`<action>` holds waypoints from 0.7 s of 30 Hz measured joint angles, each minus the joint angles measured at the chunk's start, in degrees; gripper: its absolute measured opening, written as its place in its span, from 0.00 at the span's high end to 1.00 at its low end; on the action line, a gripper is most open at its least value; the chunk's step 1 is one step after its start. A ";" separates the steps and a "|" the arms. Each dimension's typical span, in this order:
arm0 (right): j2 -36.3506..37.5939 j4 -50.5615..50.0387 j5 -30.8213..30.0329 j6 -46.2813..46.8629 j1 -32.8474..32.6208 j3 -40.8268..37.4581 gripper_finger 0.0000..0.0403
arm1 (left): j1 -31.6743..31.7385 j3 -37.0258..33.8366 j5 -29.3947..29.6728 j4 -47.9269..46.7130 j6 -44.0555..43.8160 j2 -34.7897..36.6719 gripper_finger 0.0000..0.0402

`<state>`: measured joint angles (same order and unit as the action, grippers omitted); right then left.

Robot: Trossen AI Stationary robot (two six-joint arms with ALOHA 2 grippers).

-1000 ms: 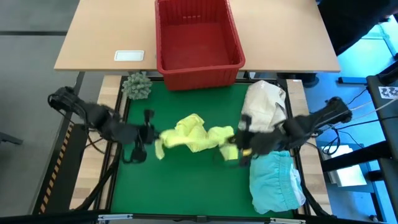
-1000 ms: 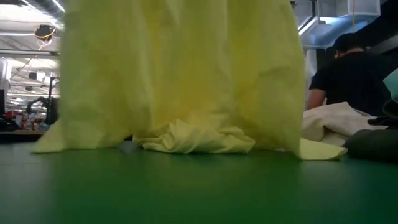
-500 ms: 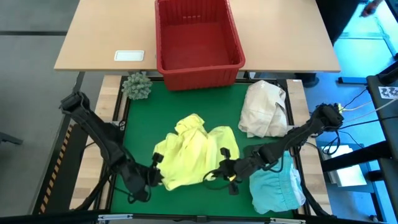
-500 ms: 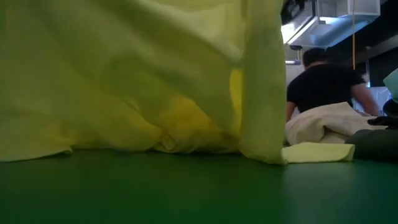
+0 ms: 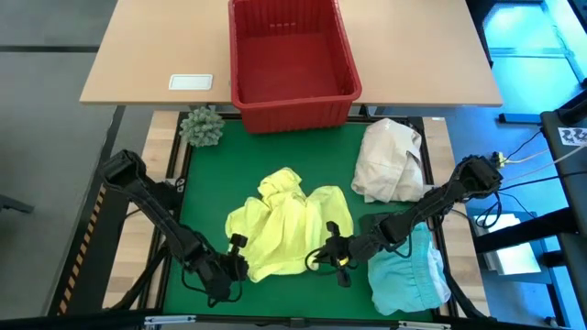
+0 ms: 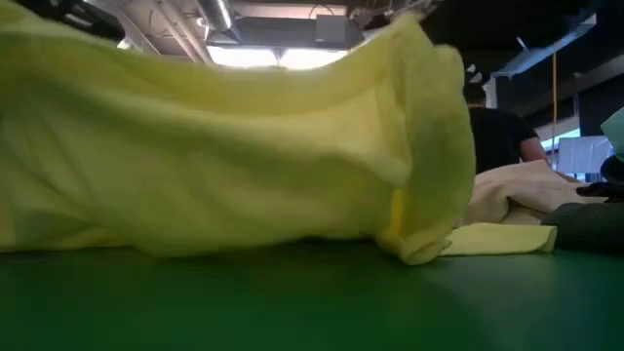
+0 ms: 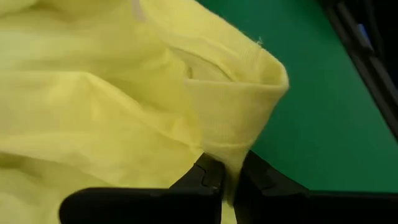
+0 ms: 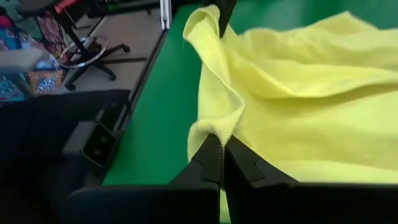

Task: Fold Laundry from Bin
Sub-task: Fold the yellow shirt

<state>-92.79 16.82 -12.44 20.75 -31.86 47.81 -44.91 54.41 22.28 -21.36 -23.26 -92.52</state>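
Observation:
The bright yellow garment (image 5: 286, 227) lies crumpled on the green mat (image 5: 275, 165) at mid-table and fills the low view (image 6: 224, 146). My left gripper (image 5: 237, 267) is shut on its near left corner, and my right gripper (image 5: 328, 257) is shut on its near right corner. Both are low, near the table's near edge. The red bin (image 5: 292, 55) stands at the far edge; no cloth shows in it. A light turquoise garment (image 5: 408, 272) lies at the near right. A dark garment (image 6: 585, 229) lies partly under my right arm. My left gripper pinches a folded hem edge of the yellow garment (image 7: 231, 140) between its two fingers, coming from the table's near left. The cloth stands up in a fold just beyond the fingers, and the rest lies slack on the mat. My right gripper pinches the garment's ribbed edge (image 8: 217, 129) between its two fingers, coming from the table's right. The edge runs slack from the fingers toward my left gripper, and the rest of the cloth rests on the mat.
A cream-white cloth bundle (image 5: 393, 160) lies at the right, behind my right arm. A green spiky ball (image 5: 202, 126) sits at the mat's far left corner. A white card (image 5: 191, 82) lies on the wooden table beside the bin. Bare mat shows left of the garment.
Both grippers have gone toward the table's near edge and down, still shut on the yellow garment. The garment, which hung bunched between them, has been drawn nearer and laid down. It is now more spread out, and its far part has stayed on the mat.

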 joint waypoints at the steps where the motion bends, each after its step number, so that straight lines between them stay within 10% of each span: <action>1: -0.71 0.14 0.02 0.00 0.00 0.00 1.00 | -0.02 0.00 0.29 0.01 -0.44 -0.30 0.98; 21: -1.22 9.26 15.00 -2.16 -0.07 2.97 1.00 | -5.45 3.96 -0.18 3.49 -2.26 4.23 0.99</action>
<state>-94.02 26.08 2.56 18.59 -31.92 50.78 -50.36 58.37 22.10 -17.87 -25.53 -88.29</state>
